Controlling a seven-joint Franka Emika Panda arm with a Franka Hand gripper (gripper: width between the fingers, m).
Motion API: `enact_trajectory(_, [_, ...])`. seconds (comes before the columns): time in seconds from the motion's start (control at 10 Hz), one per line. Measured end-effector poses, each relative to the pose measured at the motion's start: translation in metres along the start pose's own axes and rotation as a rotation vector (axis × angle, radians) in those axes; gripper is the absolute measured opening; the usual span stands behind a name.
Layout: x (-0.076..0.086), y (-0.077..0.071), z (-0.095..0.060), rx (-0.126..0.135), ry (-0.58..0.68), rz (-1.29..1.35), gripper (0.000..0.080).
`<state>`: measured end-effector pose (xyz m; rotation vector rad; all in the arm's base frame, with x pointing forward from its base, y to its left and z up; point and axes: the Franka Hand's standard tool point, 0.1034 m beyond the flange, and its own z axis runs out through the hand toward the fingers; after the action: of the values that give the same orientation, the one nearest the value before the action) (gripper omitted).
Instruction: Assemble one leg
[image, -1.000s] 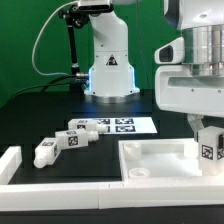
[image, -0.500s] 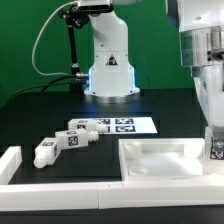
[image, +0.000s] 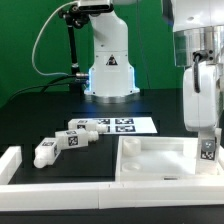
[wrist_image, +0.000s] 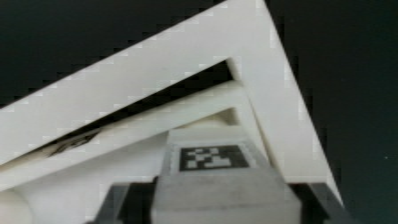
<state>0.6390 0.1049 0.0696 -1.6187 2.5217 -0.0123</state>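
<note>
One leg (image: 207, 150) stands clamped in the gripper (image: 207, 146) in the corner at the exterior view's right end of the white tray-shaped part (image: 160, 158), at the same height as a second ago, when the arm filled more of the picture. In the wrist view the same leg (wrist_image: 217, 170) shows a black-and-white tag between the dark fingers (wrist_image: 121, 203), in the tray's corner (wrist_image: 258, 70). No writing is legible; the tags are only blurred squares. Farther back lie three loose legs (image: 58, 146) and the marker board (image: 125, 125); the held leg's lower end is hard to make out.
</note>
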Motion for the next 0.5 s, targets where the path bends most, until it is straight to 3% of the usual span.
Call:
enact_trajectory(0.1, [0.000,0.000,0.000,0.000,0.000,-0.003,0.0286])
enact_trajectory(0.2, [-0.001,-0.001,-0.001,0.002,-0.002,-0.007,0.0512])
enact_trajectory(0.3, [-0.007,-0.006,-0.014,0.013,-0.018,-0.038,0.0512])
enact_trajectory(0.4, [-0.013,-0.010,-0.031,0.030,-0.039,-0.052,0.0618])
enact_trajectory(0.5, [-0.014,-0.010,-0.031,0.031,-0.040,-0.053,0.0643])
